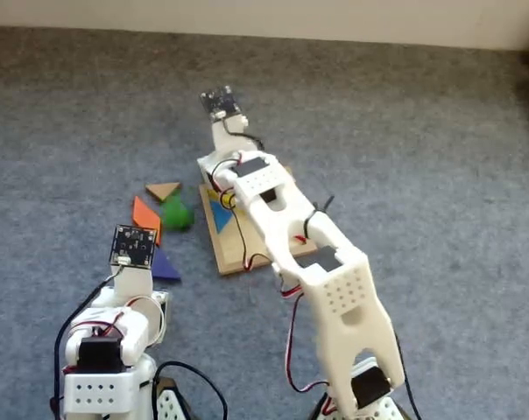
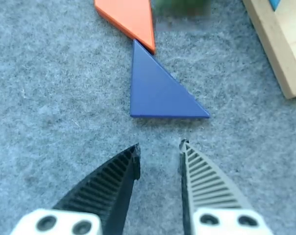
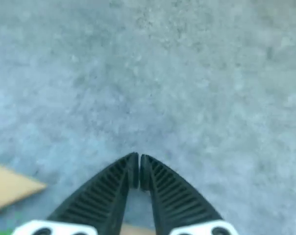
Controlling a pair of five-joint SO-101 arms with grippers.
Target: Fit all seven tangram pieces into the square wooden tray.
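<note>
The square wooden tray (image 1: 232,254) lies just left of the middle of the high view, much of it covered by the right arm (image 1: 282,219) stretched across it. A light blue piece (image 1: 219,215) shows inside near its left edge; what else it holds I cannot tell. Four pieces lie on the grey carpet (image 1: 440,157) to the left of the tray: a tan triangle (image 1: 163,190) uppermost, an orange piece (image 1: 144,217) and a green piece (image 1: 178,213) below it, and a dark blue triangle (image 1: 165,265) lowest. The task looks far from done.

The left gripper (image 2: 159,146) hangs just short of the dark blue triangle, jaws parted a moderate way with nothing between them. The step in hand looks like picking up that triangle. The next move calls for going forward and low enough for the tips to straddle a thin, flat piece on carpet, then closing and carrying it across to the tray.

The right gripper (image 3: 139,170) is closed, tips almost meeting, empty, above bare carpet.

The left wrist view settles what the high view leaves vague: the orange piece's corner touches, or all but touches, the blue triangle's tip, so a grasp could nudge it. The high view gives the whole layout and the arm lying over the tray
</note>
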